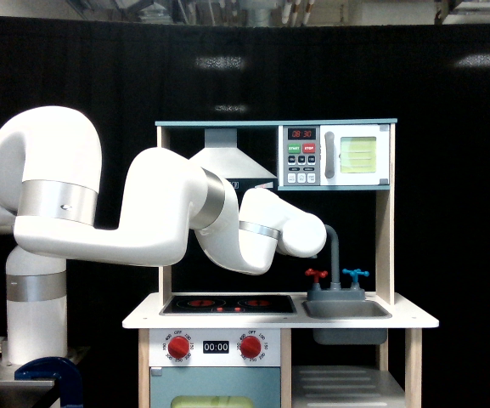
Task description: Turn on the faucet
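Faucet (pixel 336 270) at sink (pixel 346 309) rear; spout top hidden behind arm's rounded end (pixel 300 235). Pincer not visible, state unknown. Risk: arm knocks spout, misses red handle (pixel 316 275)

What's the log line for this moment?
arm: over stove, reaching to faucet | jaws: hidden | handles: untouched | sink: dry

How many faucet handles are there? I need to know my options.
2: a red handle left of the faucet stem, a blue handle right of it, both above the sink.
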Motion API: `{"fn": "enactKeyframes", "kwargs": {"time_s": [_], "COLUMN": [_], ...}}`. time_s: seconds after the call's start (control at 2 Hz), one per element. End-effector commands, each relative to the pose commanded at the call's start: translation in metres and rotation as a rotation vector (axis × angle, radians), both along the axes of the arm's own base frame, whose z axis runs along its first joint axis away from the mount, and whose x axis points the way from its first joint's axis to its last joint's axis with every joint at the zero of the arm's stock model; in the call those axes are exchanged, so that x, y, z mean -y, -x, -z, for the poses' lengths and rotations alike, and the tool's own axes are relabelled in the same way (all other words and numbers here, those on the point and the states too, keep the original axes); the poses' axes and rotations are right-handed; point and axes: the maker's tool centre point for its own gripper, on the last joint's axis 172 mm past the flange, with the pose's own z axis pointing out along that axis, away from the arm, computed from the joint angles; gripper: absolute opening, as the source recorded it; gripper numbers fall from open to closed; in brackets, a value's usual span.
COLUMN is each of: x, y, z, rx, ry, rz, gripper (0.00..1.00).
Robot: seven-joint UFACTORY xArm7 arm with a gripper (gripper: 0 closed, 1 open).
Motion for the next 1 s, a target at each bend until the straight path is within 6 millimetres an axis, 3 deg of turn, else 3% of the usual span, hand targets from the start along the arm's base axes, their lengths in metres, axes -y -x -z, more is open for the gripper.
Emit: {"fn": "enactKeyframes", "kwargs": {"time_s": [1.0], "x": [0.002], "y": [-0.025], "z": [0.015], "rx": [0.000], "ry": [0.000], "rz": [0.000], "gripper": [1.00]}}
